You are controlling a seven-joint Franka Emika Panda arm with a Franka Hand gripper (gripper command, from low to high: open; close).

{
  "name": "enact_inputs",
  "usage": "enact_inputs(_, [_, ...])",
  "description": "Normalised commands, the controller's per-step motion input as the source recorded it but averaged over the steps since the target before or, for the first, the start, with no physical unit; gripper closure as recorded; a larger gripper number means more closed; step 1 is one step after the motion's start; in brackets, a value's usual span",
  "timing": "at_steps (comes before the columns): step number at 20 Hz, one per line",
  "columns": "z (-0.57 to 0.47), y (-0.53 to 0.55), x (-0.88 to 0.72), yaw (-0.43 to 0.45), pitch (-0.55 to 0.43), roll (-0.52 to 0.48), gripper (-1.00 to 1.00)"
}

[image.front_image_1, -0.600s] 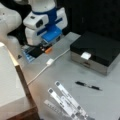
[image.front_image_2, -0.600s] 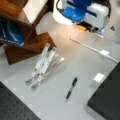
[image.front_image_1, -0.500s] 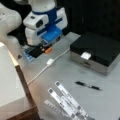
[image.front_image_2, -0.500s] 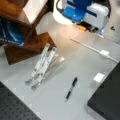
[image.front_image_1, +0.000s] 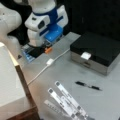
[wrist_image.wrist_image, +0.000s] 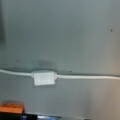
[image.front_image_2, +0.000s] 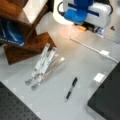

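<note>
The arm's white and blue hand hangs high over the grey table at a front view's upper left, with the gripper (image.front_image_1: 41, 48) under it, and at a front view's top with the gripper (image.front_image_2: 87, 26) below it. A small orange piece (image.front_image_1: 48, 50) (image.front_image_2: 81, 28) (wrist_image.wrist_image: 11, 108) sits well below the gripper. Nearest to it on the table runs a white cable with a small white inline box (image.front_image_1: 50, 61) (image.front_image_2: 105, 52) (wrist_image.wrist_image: 43, 77). In the wrist view the cable crosses the grey surface from side to side, and the fingers do not show.
A black pen (image.front_image_1: 88, 85) (image.front_image_2: 71, 88) lies on the table. Several white folding strips (image.front_image_1: 66, 100) (image.front_image_2: 43, 65) lie fanned out. A black box on a silver base (image.front_image_1: 96, 53) (image.front_image_2: 107, 100) carries a white tag (image.front_image_1: 85, 55). A wooden shelf (image.front_image_1: 23, 87) (image.front_image_2: 25, 37) holds a blue book (image.front_image_2: 10, 32).
</note>
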Motion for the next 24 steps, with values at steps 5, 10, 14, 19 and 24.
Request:
enact_inputs(5, [-0.08, 0.24, 0.13, 0.024, 0.062, 0.241, -1.0])
enact_inputs(10, [-0.09, 0.21, 0.22, 0.085, 0.07, 0.256, -1.0])
enact_inputs(14, [-0.07, 0.1, 0.25, 0.127, 0.029, 0.275, -1.0])
enact_inputs(19, [-0.11, 0.03, 0.29, 0.109, -0.005, 0.294, -1.0])
enact_inputs(24, [-0.11, 0.02, 0.34, 0.036, 0.058, 0.259, -1.0])
